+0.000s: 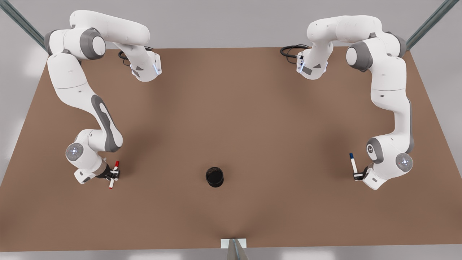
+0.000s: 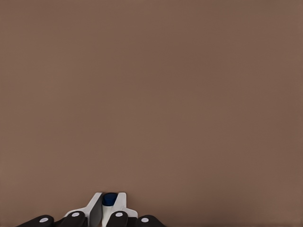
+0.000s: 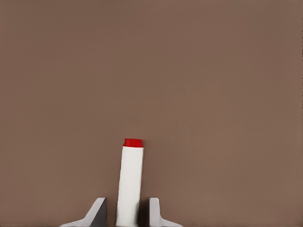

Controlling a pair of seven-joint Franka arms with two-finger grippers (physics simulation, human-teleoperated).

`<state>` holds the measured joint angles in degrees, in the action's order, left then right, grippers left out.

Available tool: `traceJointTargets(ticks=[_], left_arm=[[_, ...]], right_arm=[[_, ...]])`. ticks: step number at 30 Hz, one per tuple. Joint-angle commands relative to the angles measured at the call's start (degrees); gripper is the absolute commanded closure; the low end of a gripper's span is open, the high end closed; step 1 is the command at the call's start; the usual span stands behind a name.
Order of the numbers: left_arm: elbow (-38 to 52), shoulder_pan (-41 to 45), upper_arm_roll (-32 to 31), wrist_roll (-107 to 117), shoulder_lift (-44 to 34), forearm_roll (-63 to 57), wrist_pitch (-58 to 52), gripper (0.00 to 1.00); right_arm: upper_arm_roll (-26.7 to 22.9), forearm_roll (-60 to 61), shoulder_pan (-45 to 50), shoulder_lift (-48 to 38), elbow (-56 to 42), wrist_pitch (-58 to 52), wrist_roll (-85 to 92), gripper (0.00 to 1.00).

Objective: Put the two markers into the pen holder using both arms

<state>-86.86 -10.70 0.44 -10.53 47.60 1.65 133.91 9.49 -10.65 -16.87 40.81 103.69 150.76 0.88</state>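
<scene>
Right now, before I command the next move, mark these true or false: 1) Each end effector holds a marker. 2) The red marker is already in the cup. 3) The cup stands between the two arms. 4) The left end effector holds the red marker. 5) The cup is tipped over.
1) False: the left end effector is shut on the blue marker, but the right end effector is still open around the red marker.
2) False: the red marker is between the open fingers of the right end effector, apart from the cup.
3) True: it stands on the table about midway between them.
4) False: the left holds the blue marker.
5) False: the cup stands upright, mouth up.
</scene>
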Motion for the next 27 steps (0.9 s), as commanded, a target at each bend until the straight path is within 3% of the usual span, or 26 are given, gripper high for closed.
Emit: traceJointTargets(ticks=[1,5,9,11,14,16,18,21,24,27], left_arm=[[0.0,0.1,0.0,0.0,-0.1,0.2,0.0,0.72],[0.5,0.4,0.0,0.0,-0.5,0.1,-0.3,0.78],[0.6,0.9,0.0,-0.1,-4.3,0.0,-5.1,0.79],[0.6,1.7,-0.2,-0.1,-7.1,0.1,-8.1,0.79],[1.3,2.4,-5.2,-0.1,-14.5,1.7,-16.3,0.79],[1.9,2.9,-7.6,0.1,-18.6,8.9,-21.5,0.79],[2.0,2.9,-11.9,2.5,-20.4,13.9,-25.2,0.79],[7.1,4.7,-20.4,4.4,-19.9,20.5,-24.7,0.79],[12.3,14.9,-20.7,7.5,-16.1,24.8,-13.3,0.79],[13.5,21.1,-20.3,7.9,-12.1,24.9,10.3,0.79]], right_arm=[[0.0,-2.3,-0.1,0.1,0.0,0.2,-3.4,0.54],[0.1,-2.2,0.0,-0.2,0.1,0.1,-3.4,0.54],[0.2,-2.2,0.4,-0.9,0.0,-0.1,-4.2,0.67],[0.2,-2.2,0.3,-0.6,0.1,-0.1,-4.3,0.67],[0.2,-2.2,0.2,-0.1,0.2,0.1,-4.3,0.67],[0.2,-2.2,0.2,-0.1,0.4,0.1,-4.2,0.67],[0.3,-2.2,0.3,-0.6,0.3,0.1,-4.3,0.79],[1.1,-2.2,0.8,-3.2,0.0,-1.3,-6.2,0.79],[2.3,-2.3,0.7,-5.4,-3.2,-3.7,-5.5,0.79],[5.4,-2.3,0.7,-7.5,-8.9,-9.0,-5.6,0.79]])
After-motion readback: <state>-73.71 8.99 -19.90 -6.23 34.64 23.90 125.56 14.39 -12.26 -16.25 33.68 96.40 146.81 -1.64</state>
